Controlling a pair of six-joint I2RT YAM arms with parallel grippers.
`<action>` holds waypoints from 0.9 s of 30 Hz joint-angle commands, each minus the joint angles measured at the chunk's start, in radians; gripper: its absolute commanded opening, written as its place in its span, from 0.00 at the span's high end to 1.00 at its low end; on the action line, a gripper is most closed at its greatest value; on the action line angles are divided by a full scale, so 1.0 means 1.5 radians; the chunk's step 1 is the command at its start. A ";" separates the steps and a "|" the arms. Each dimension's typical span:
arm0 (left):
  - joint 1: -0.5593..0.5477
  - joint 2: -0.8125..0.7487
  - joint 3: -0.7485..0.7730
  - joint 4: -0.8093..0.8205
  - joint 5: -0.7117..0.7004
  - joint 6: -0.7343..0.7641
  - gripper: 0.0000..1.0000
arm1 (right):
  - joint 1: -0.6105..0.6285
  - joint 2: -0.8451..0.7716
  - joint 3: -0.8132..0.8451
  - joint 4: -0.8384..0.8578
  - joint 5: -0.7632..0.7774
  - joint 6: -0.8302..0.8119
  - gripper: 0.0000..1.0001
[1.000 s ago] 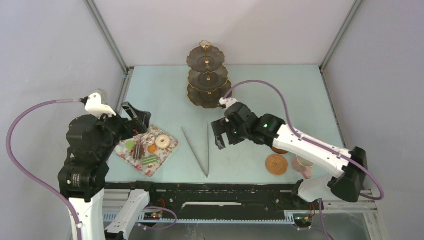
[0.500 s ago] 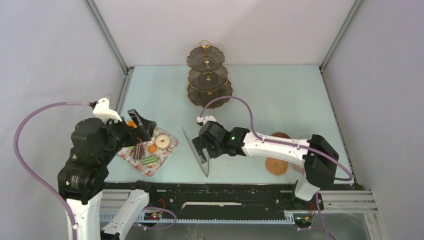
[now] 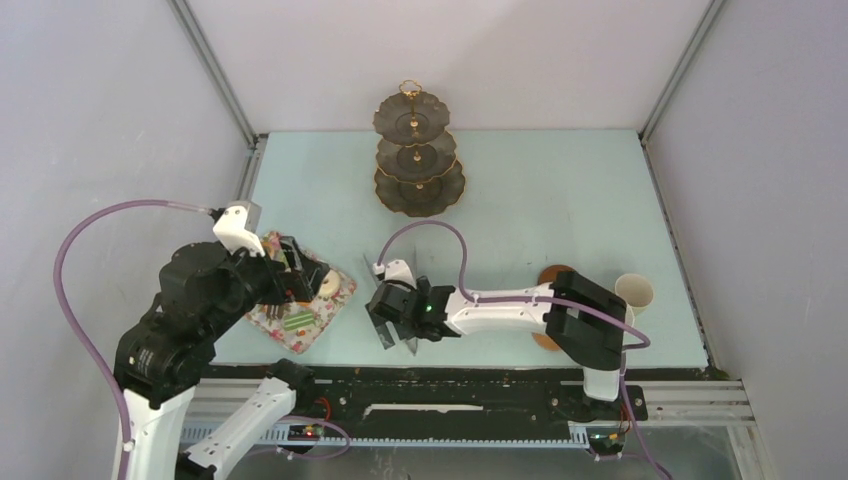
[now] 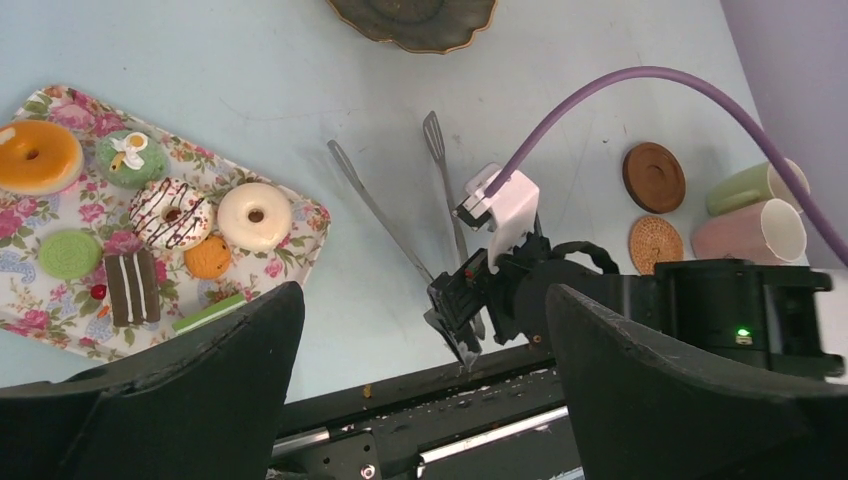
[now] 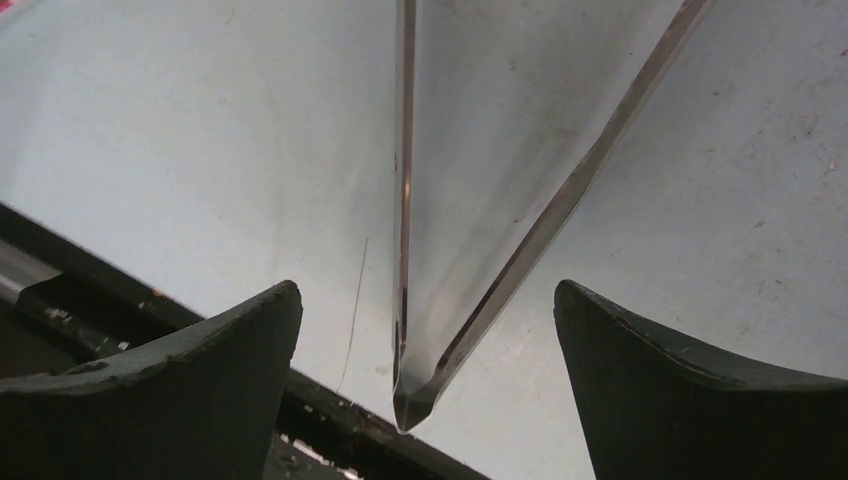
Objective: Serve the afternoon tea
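My right claw (image 5: 425, 290) has swung down from mid-table to the near edge and now hangs wide open over the joined end of the tongs (image 5: 404, 200), one finger on either side. My left claw (image 4: 425, 292), also wide and empty, has moved in above the floral cloth (image 4: 303, 215), where the toy cakes (image 4: 172, 213) lie. The cups (image 4: 750, 230) and coasters (image 4: 655, 177) sit far right, well apart from the tiered stand (image 3: 418, 150).
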 commanded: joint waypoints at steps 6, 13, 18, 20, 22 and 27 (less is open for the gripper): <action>-0.019 -0.017 0.015 -0.003 0.004 0.001 0.02 | 0.024 0.058 0.004 0.073 0.099 -0.010 0.02; -0.027 -0.008 0.014 -0.008 0.036 0.007 0.02 | 0.045 0.077 -0.027 0.151 0.147 -0.045 0.02; -0.036 0.008 0.009 -0.015 0.041 0.009 0.02 | 0.036 0.100 -0.045 0.219 0.167 -0.068 0.02; -0.041 0.015 0.008 -0.018 0.041 0.010 0.02 | 0.030 0.114 -0.046 0.231 0.177 -0.064 0.01; -0.050 0.021 0.008 -0.021 0.038 0.014 0.02 | 0.026 0.124 -0.051 0.244 0.186 -0.055 0.01; -0.074 0.029 0.013 -0.024 0.034 0.017 0.02 | 0.018 0.132 -0.074 0.263 0.200 -0.028 0.02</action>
